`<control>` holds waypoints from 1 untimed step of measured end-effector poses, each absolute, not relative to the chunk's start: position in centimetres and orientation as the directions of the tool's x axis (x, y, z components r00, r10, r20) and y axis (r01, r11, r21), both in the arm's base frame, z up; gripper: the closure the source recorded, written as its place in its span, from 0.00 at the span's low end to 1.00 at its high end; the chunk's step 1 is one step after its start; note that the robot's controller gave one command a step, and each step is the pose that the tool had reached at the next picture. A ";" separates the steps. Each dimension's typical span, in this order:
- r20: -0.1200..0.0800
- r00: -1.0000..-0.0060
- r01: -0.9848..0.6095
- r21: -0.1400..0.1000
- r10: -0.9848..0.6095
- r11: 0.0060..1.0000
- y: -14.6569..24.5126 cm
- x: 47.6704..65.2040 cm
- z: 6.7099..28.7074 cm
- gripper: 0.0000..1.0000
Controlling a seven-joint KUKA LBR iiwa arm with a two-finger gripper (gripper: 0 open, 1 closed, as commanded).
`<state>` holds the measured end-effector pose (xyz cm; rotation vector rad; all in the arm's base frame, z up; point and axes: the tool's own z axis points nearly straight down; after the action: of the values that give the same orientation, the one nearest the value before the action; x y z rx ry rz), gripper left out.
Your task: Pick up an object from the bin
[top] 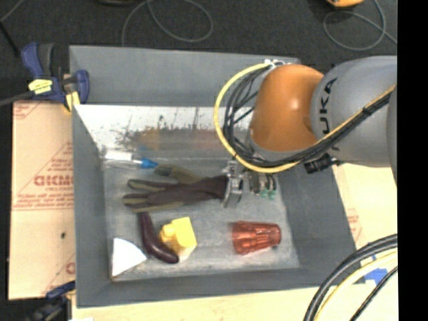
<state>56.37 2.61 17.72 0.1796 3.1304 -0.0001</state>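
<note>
Since the gripper [233, 191] is down at the right-hand end of the dark glove [177, 191], the cuff looks like the target: it's the part nearest the arm's entry side, and bunched fabric is easier to pinch than flat cloth. Can't tell whether the pincer is apart, together or clamped on the cuff, as the orange wrist cover [284, 109] and cables hang over it, so I won't call it a grasp. The glove lies flat across the middle of the bin [90, 212], its finger ends pointing left, apparently on the floor with nothing on top. Around it: a clear pen-like tube with a blue tip [130, 159] just above the glove's finger end, near the back wall; a red translucent cup [255, 238] on its side, below the gripper and apart from it; a yellow block [179, 234] touching a curved purple piece [154, 241] toward the front; a white wedge [126, 255] in the front-left corner. Nothing blocks a straight lift at the cuff. Main risk, as I judge it: limp fabric slips out of the pinch, or the trailing end drags the tube along
</note>
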 end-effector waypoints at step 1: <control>-0.006 -0.994 0.112 0.000 0.112 0.994 2.6 56.4 17.7 1.00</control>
<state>56.37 2.61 17.72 0.1766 3.1306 -0.0004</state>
